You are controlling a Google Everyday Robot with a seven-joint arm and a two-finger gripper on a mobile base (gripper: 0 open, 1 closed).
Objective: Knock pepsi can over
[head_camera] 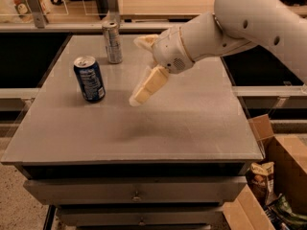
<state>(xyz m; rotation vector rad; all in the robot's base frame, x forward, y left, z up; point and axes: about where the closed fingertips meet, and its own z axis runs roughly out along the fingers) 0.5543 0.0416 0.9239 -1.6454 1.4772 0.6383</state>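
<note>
Short, stout metal pepsi can (89,79): dark-blue body, white print, silver top.
Taller slim metal can (112,42): silver-grey throughout.
Flat table top (192,123): uniform matt grey, no pattern.
Drawer fronts (192,190) beneath it: the same grey.
Two-finger gripper (136,71), above the table centre and right of the pepsi can, jaws spread: cream fingers (146,85) (warmer in tone than the smooth white arm shell (249,13)).
Cardboard box (290,166), lower right: brown.
</note>
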